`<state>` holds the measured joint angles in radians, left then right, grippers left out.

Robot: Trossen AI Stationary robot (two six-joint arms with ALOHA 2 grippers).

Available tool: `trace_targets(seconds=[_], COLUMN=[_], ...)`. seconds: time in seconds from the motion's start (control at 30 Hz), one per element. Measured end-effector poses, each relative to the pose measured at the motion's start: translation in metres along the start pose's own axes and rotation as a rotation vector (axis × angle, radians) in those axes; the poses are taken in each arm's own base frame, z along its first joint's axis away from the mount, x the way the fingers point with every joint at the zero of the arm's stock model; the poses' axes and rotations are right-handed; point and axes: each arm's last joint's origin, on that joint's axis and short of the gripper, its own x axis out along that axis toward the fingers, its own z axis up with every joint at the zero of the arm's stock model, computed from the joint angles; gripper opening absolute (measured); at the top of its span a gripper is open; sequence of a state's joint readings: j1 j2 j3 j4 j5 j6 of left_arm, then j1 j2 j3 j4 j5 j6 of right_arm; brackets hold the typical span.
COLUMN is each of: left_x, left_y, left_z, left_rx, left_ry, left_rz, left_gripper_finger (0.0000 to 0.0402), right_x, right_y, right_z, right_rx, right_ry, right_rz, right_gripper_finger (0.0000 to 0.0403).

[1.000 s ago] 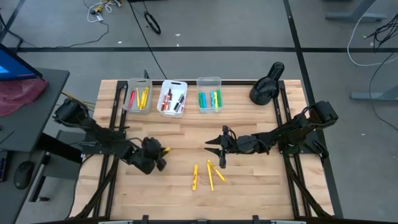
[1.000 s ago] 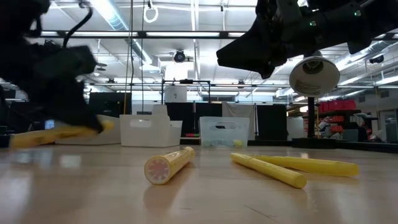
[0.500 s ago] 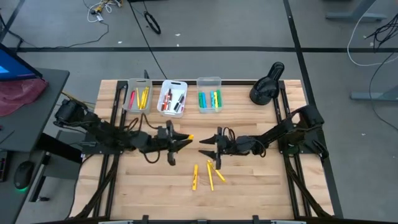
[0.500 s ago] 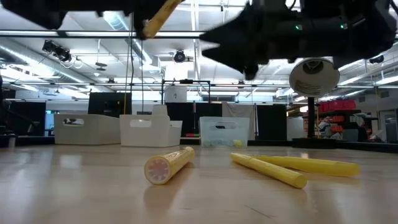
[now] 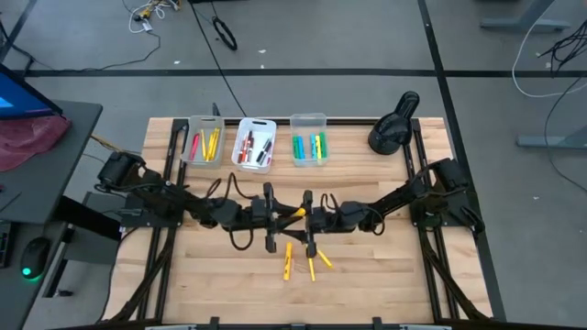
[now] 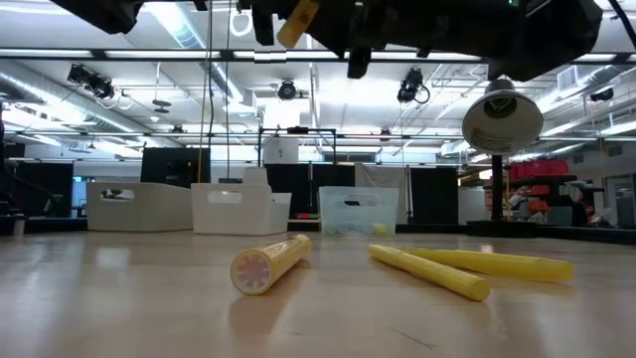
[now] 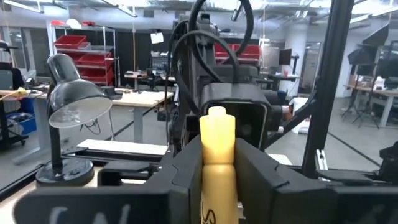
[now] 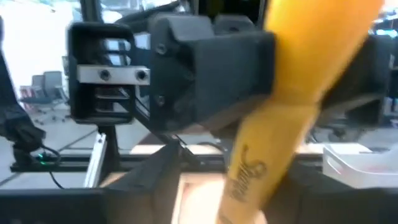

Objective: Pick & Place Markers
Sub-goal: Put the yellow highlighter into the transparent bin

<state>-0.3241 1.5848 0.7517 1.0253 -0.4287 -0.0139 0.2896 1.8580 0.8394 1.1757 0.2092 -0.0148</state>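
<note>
Left tool (image 5: 280,216) clenched on a yellow marker (image 5: 295,214), held in the air above the middle of the desk (image 5: 385,266), tip pointing straight at the right tool (image 5: 309,220). Right tool facing it head-on, fingers spread on either side of the marker's far end; contact with the marker not clear. In the left wrist view, yellow marker (image 7: 217,158) pinched between the two dark fingers (image 7: 186,171), the right arm's wrist block directly behind its tip. In the right wrist view, same marker (image 8: 292,99) slanting across close in front, left tool's body behind it.

Just below both tools, on the desk: three loose yellow markers (image 5: 310,258), close together, none touched.

Farther out, beyond the tools at the desk's back edge: three small bins in a row, left bin (image 5: 202,140) with red and yellow markers, middle white bin (image 5: 255,144) with red and black ones, right bin (image 5: 309,140) with green, blue and yellow ones. Black desk lamp (image 5: 393,124) at the back corner nearest the right arm.
</note>
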Motion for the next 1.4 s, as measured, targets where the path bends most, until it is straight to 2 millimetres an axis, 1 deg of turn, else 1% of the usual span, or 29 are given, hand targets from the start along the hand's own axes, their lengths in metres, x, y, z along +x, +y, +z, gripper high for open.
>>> trace_targets(seconds=[0.13,0.23,0.27,0.4,0.47,0.53,0.6,0.67,0.77,0.9,1.03,1.13,1.27,1.4], left_x=[0.0,-0.001,-0.001,-0.007,-0.015,-0.024,-0.035,-0.045,-0.054,-0.057,-0.056,-0.055,-0.055,-0.056], left_y=[0.0,-0.001,-0.001,-0.001,0.0,0.002,0.004,0.007,0.01,0.013,0.015,0.016,0.016,0.016], left_z=[-0.001,-0.002,-0.002,0.004,0.009,0.014,0.017,0.017,0.012,0.006,0.003,0.003,0.003,0.003], left_rx=[0.004,0.011,0.017,0.068,0.107,0.152,0.17,0.163,0.149,0.142,0.149,0.15,0.149,0.145], left_ry=[0.009,0.024,0.035,0.1,0.169,0.247,0.326,0.393,0.461,0.497,0.513,0.514,0.515,0.514], left_rz=[0.004,-0.009,-0.011,0.007,0.036,0.076,0.134,0.209,0.313,0.369,0.376,0.38,0.38,0.38], left_gripper_finger=[0.011,0.0128,0.0135,0.0168,0.0183,0.0194,0.0201,0.0202,0.0197,0.0187,0.0179,0.0177,0.0177,0.0177], right_x=[-0.002,-0.005,-0.006,-0.017,-0.025,-0.032,-0.038,-0.043,-0.046,-0.043,-0.039,-0.036,-0.035,-0.036], right_y=[0.005,0.009,0.009,0.007,0.003,-0.008,-0.026,-0.049,-0.096,-0.163,-0.225,-0.259,-0.282,-0.289], right_z=[-0.006,-0.005,-0.003,0.009,0.017,0.027,0.04,0.052,0.066,0.071,0.06,0.042,0.012,-0.006], right_rx=[-0.007,-0.026,-0.036,-0.052,-0.041,-0.024,0.018,0.076,0.169,0.265,0.355,0.467,0.594,0.682], right_ry=[0.067,0.133,0.164,0.298,0.371,0.419,0.435,0.433,0.411,0.474,0.598,0.671,0.74,0.767], right_rz=[-0.042,-0.083,-0.101,-0.191,-0.264,-0.338,-0.411,-0.471,-0.495,-0.558,-0.643,-0.639,-0.643,-0.652], right_gripper_finger=[0.0122,0.006,0.0053,0.0053,0.0053,0.0053,0.0053,0.0053,0.0053,0.0053,0.0053,0.0053,0.0053,0.0057])
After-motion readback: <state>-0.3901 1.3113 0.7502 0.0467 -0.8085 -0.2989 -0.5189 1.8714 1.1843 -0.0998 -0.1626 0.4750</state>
